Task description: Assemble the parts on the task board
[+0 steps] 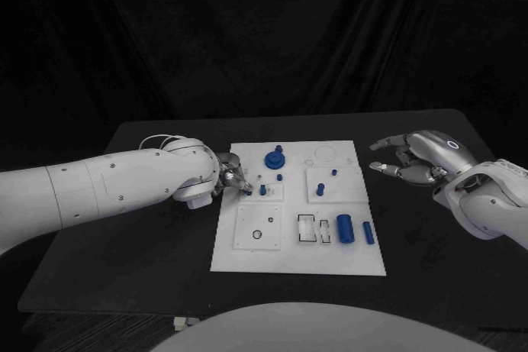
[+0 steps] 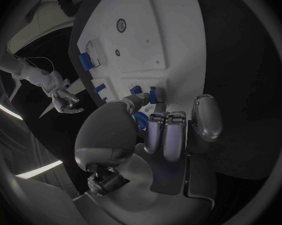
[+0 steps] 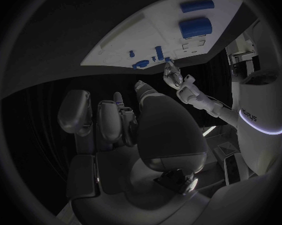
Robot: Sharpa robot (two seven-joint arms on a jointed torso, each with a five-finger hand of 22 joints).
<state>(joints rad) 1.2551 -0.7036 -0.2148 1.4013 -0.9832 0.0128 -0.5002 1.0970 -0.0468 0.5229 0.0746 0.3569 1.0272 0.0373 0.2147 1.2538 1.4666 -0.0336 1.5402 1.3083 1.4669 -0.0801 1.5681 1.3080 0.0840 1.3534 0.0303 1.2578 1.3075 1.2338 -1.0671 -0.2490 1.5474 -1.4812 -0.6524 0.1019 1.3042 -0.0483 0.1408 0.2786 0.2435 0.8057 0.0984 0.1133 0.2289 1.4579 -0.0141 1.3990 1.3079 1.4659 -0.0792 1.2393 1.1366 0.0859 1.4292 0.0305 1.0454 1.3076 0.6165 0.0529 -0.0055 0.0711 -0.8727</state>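
Observation:
The white task board (image 1: 248, 253) lies in the middle of the table. On it are a round blue part with a knob (image 1: 275, 156), several small blue pegs (image 1: 320, 189) and two blue cylinders (image 1: 344, 228) lying near the right edge. My left hand (image 1: 232, 176) is at the board's left edge with its fingers curled. In the left wrist view its thumb tip reaches a small blue peg (image 2: 155, 95) standing in the board (image 2: 172, 40); whether it grips the peg is unclear. My right hand (image 1: 416, 159) hovers off the board's right side with its fingers apart, holding nothing.
The board has a small ring hole (image 1: 256, 234) at its near left and rectangular slots (image 1: 313, 228) beside the cylinders. Bare black table (image 1: 132, 253) surrounds the board on all sides. The right wrist view shows the left hand (image 3: 178, 80) at the board's edge (image 3: 116, 50).

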